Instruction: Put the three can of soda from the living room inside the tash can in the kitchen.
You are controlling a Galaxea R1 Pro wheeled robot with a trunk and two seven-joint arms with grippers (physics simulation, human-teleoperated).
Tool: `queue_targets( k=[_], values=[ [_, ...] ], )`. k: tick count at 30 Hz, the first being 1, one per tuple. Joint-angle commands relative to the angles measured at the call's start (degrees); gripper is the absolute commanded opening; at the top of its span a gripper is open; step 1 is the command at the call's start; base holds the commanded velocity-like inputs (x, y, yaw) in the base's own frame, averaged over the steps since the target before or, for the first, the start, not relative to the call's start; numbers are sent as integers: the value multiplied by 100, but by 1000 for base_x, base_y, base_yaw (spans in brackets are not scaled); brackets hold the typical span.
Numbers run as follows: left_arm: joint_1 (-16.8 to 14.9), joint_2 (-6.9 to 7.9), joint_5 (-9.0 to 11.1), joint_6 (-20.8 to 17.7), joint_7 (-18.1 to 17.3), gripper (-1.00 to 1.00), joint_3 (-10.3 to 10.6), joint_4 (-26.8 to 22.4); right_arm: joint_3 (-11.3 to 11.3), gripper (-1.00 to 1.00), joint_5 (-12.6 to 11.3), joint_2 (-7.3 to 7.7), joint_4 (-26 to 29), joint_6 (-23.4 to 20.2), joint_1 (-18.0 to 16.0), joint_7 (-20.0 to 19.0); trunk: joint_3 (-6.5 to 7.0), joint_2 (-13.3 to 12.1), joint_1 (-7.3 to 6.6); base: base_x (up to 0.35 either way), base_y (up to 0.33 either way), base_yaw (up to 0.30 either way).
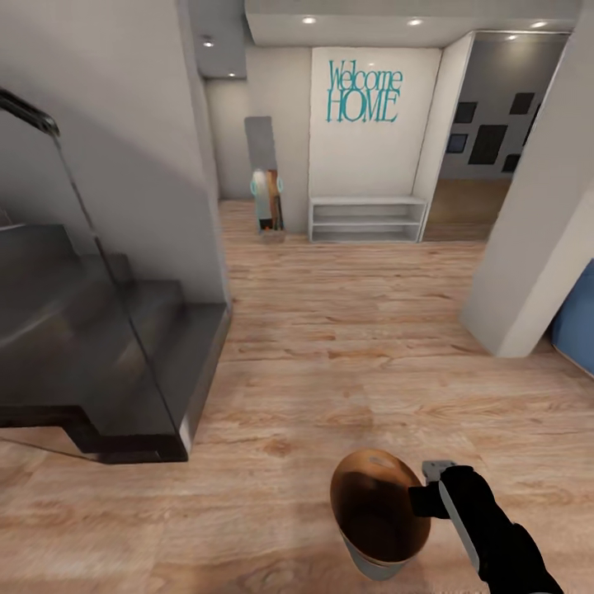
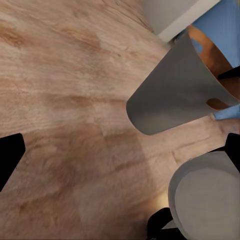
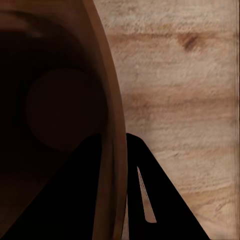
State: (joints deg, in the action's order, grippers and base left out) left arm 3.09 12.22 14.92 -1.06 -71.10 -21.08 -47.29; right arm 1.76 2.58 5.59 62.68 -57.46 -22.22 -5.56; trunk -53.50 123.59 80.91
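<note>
Gripped at its rim, the tash can [image 1: 375, 516] hangs low in front of the robot, carried by the right gripper [image 1: 429, 497]. In the right wrist view the two fingers [image 3: 85, 200] straddle the rim [image 3: 112, 125], one inside the brown wall and one outside, closed on it. This grasp probably keeps the bin upright and open for transport. No cans are visible inside. The left gripper is open and empty. Ahead lie the wood floor [image 1: 346, 330], dark stairs [image 1: 99, 363] and a white shelf [image 1: 367, 219].

Brown-lined grey tash can [image 1: 375, 503], upright, rim pinched by right end effector [image 1: 422, 497]
</note>
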Motion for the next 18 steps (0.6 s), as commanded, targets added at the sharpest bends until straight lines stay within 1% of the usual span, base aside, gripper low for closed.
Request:
queue_targets(
  k=[1, 16, 18],
  values=[
    [0, 0, -1, 0, 0, 100, 0, 0, 0, -100, -98, -2, 0, -2, -1, -33, 6, 0, 0, 0, -91, -228],
    [-1, 0, 1, 0, 0, 100, 1, 0, 0, -100, -95, -2, -7, -5, -1, -33, 91, 0, 0, 0, -91, -228],
    [-1, 0, -3, 0, 0, 100, 2, 0, 0, -100, -93, -3, -10, -4, -1, -33, 99, 0, 0, 0, -90, -165]
  ],
)
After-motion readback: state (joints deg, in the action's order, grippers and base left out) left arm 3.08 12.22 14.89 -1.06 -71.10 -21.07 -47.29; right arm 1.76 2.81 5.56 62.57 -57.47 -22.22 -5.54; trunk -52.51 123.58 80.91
